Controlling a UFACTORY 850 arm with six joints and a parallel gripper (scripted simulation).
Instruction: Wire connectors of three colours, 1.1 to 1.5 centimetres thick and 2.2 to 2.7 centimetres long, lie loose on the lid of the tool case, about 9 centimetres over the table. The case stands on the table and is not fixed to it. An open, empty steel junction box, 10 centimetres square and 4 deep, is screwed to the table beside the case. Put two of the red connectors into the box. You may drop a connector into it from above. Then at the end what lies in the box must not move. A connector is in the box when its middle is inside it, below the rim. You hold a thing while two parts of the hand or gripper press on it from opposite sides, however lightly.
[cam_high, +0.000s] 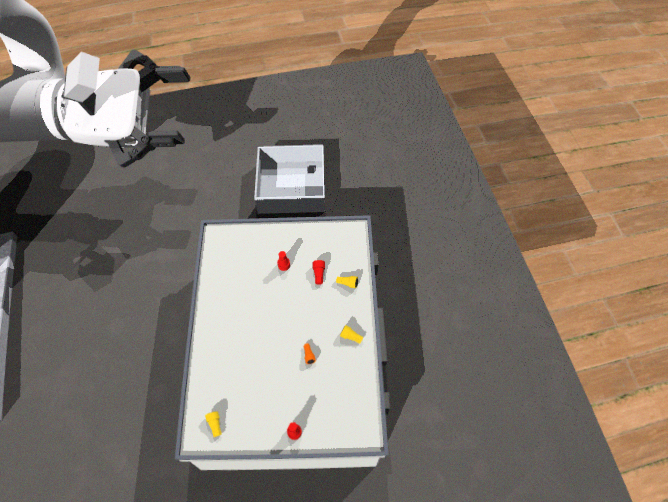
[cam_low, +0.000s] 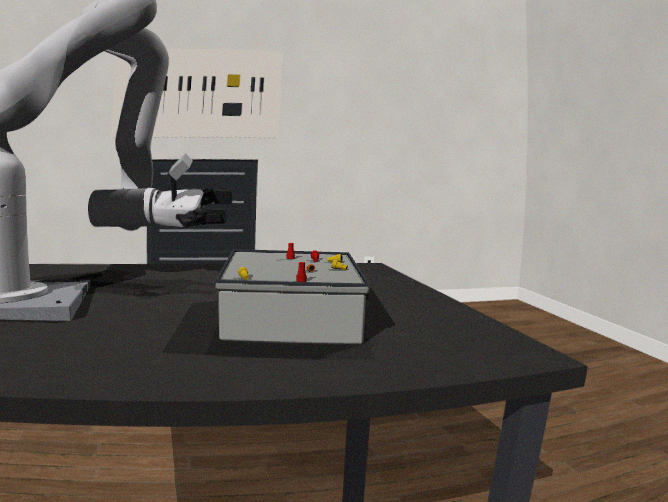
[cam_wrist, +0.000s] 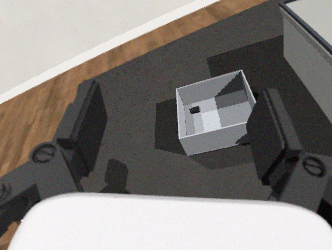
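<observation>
Three red connectors lie on the white lid of the tool case: one upright, one just right of it, and one near the lid's front edge. The steel junction box stands empty on the table just behind the case; it also shows in the wrist view. My gripper is open and empty, held high over the table to the left of the box, well away from the case. It shows in the exterior view pointing sideways towards the case.
Three yellow connectors and an orange one also lie on the lid. The arm's base plate stands at the table's left. A dark drawer cabinet stands behind the table.
</observation>
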